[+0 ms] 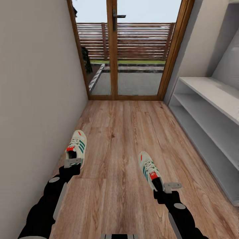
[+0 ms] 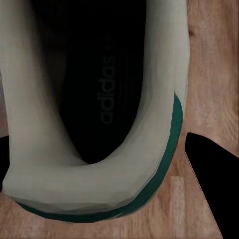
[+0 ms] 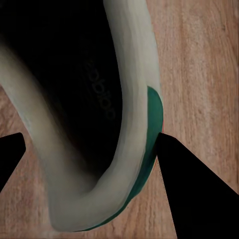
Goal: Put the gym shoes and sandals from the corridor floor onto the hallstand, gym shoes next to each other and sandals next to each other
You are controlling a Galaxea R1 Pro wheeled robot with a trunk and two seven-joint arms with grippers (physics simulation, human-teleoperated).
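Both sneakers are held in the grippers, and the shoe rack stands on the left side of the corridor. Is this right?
Not quite. Both sneakers are held in the grippers, but the shoe rack stands on the right side of the corridor, as the head view shows.

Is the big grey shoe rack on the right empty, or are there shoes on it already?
Empty, as far as shown: the hallstand's visible shelves are bare. Both gym shoes are off it.

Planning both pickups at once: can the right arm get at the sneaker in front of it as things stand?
It already holds it. The right gripper is already at the heel of the right gym shoe, its jaws straddling the heel rim in the right wrist view. Bare corridor floor lies below the shoe.
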